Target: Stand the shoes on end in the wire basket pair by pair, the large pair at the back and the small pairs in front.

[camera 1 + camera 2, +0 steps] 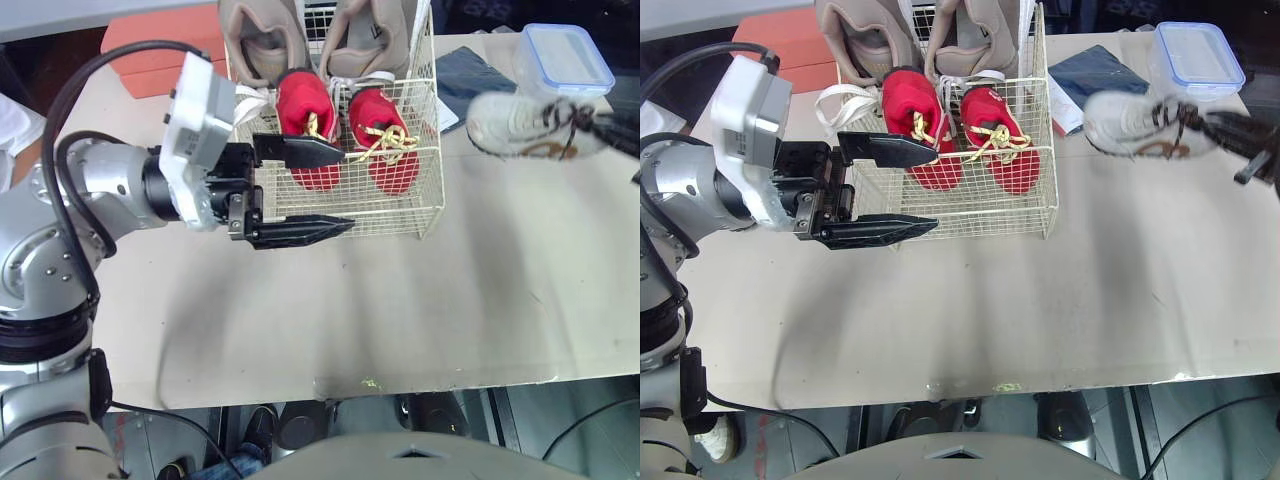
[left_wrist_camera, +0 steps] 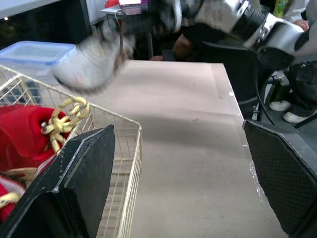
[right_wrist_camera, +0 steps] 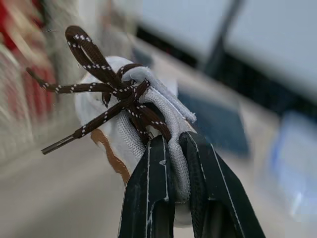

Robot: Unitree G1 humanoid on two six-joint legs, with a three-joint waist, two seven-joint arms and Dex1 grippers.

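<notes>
We see the wire basket (image 1: pixel 392 214) at the back of the table (image 1: pixel 450 300), already holding 4 shoes on end. The 2 large beige shoes (image 1: pixel 368 36) stand against its rear wall and the 2 red shoes (image 1: pixel 306 128) stand side by side just in front of them, yellow laces facing us. The right gripper (image 3: pixel 174 148) is pinched on the tongue of a white shoe (image 1: pixel 520 125) with brown laces, and holds it above the table to the right of the basket, apart from the wire. Right behind that shoe sits a clear plastic box with a blue lid (image 1: pixel 565 58), and between the box and the basket lies a dark blue cloth (image 1: pixel 470 75). The left gripper (image 1: pixel 346 190) is spread wide and empty, and hangs across the basket's front left corner. Its upper finger reaches over the rim toward the red shoes and its lower finger lies along the front wall. An orange box (image 1: pixel 150 40) stands behind the basket's left side.
</notes>
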